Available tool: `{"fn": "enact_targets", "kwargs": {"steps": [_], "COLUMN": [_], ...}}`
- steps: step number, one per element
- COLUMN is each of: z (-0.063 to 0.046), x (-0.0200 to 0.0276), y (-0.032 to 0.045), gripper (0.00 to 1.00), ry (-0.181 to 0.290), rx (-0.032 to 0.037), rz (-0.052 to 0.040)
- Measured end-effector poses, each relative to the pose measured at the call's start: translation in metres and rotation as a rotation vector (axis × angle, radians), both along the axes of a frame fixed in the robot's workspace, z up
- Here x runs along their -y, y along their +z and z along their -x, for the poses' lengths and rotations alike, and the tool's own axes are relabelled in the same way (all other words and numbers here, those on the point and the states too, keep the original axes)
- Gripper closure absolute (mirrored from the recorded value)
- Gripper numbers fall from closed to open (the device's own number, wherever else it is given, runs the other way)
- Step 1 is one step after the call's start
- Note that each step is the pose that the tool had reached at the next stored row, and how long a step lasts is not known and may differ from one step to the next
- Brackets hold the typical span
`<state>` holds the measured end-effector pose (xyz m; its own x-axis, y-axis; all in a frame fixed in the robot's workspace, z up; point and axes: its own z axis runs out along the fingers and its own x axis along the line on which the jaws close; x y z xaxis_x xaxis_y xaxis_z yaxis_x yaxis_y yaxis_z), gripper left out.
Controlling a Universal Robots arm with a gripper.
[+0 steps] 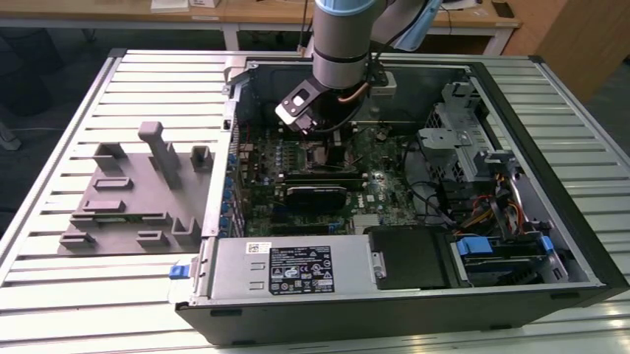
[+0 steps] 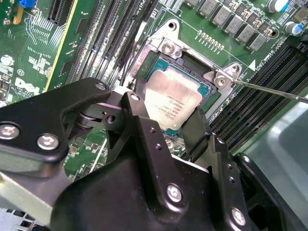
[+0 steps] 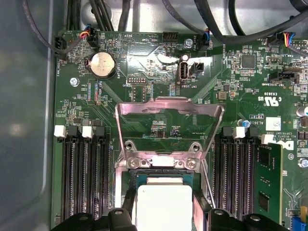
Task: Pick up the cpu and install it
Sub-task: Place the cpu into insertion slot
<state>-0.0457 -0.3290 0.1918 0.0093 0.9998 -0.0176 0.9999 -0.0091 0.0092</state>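
Install step judged in hand: the cpu (image 2: 172,98) is gripped at two opposite edges by the end effector (image 2: 167,113) at the open socket (image 2: 223,79) inside the case (image 1: 394,324), upper centre of the exterior view; square, level seating is called for

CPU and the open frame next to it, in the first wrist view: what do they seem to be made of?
The cpu has a top that looks like matte silvery-grey metal: pale and even, without glare. The frame looks like bare sheet metal, probably steel: thin, bent at the edges, with bright reflections.
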Motion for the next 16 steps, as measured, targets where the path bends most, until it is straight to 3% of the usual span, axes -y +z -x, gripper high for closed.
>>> {"fn": "enact_targets", "kwargs": {"steps": [12, 16], "z": [0.0, 0.0], "x": [-0.0009, -0.0009], "y": [-0.0002, -0.0002], "gripper": [0.46, 0.38], "ry": [0.0, 0.0], "rx": [0.0002, 0.0001], "rz": [-0.0003, -0.0001]}}
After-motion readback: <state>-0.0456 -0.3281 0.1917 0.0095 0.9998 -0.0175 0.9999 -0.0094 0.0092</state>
